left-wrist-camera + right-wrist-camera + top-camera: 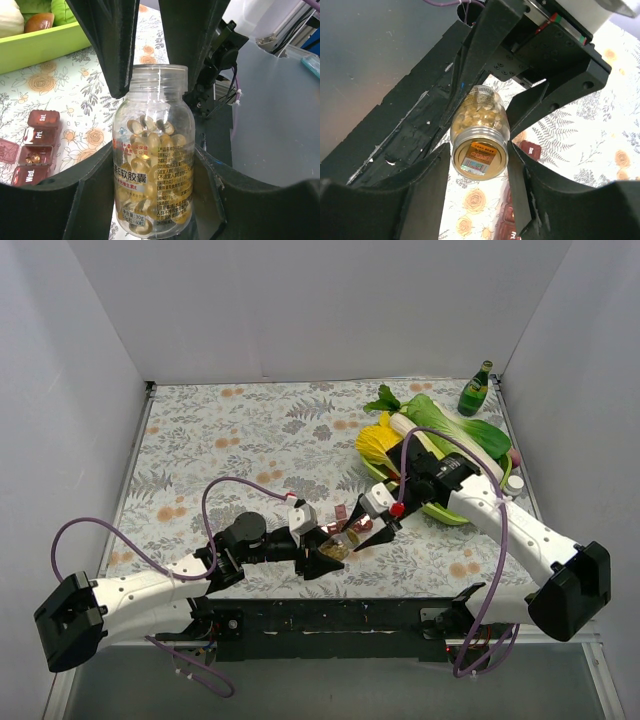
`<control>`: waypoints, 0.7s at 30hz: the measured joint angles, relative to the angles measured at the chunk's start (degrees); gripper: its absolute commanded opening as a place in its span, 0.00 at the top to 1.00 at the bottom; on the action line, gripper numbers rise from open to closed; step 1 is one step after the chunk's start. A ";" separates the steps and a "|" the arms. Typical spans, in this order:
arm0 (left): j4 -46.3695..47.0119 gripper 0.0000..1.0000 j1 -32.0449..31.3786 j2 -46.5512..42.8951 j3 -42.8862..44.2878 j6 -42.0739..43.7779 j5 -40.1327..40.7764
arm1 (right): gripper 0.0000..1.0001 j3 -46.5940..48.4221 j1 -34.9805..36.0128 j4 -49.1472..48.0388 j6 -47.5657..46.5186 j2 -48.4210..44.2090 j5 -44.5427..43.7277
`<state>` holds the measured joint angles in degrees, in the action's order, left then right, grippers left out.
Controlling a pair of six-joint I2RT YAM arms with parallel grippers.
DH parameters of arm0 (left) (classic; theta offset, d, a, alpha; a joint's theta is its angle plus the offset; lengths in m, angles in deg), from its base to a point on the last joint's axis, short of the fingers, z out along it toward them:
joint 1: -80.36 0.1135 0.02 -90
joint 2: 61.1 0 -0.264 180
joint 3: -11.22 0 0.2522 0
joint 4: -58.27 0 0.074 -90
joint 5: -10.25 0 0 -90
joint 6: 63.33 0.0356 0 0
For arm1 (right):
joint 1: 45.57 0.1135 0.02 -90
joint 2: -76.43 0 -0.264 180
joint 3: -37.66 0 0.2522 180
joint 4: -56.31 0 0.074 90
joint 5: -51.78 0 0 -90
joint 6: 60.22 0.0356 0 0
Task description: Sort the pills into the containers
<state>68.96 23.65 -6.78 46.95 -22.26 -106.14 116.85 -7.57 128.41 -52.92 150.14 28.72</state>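
Early stage, I'd say. L gripper (154, 150) jaws pinch pill bottle (156, 95) betw arms, capsules (150, 127) inside. R gripper (480, 160) jaws straddle gold cap (480, 155), grip unclear. Red pill organizer (37, 145) nearby; sorting mostly left.

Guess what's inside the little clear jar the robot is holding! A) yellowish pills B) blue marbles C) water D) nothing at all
A: yellowish pills show heaped up through the wall of the clear jar.
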 measured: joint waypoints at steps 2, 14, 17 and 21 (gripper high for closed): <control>-0.31 1.00 0.00 0.11 0.02 0.02 0.44 | 0.68 -0.87 0.24 -3.65 5.53 -0.55 -0.87; -4.59 1.00 -0.15 3.34 0.28 1.09 11.98 | 0.80 -6.99 -0.59 -27.39 54.60 2.21 -10.73; -3.96 1.00 -0.31 7.10 0.46 1.09 15.54 | 0.69 -10.19 -2.75 -34.29 66.23 4.98 -11.13; -1.77 1.00 -0.44 10.88 0.59 0.59 19.30 | 0.36 -10.51 -4.31 -38.56 74.16 8.66 -11.13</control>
<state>67.19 23.21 4.11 47.54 -21.67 -86.84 106.34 -11.88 89.86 21.24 158.80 17.60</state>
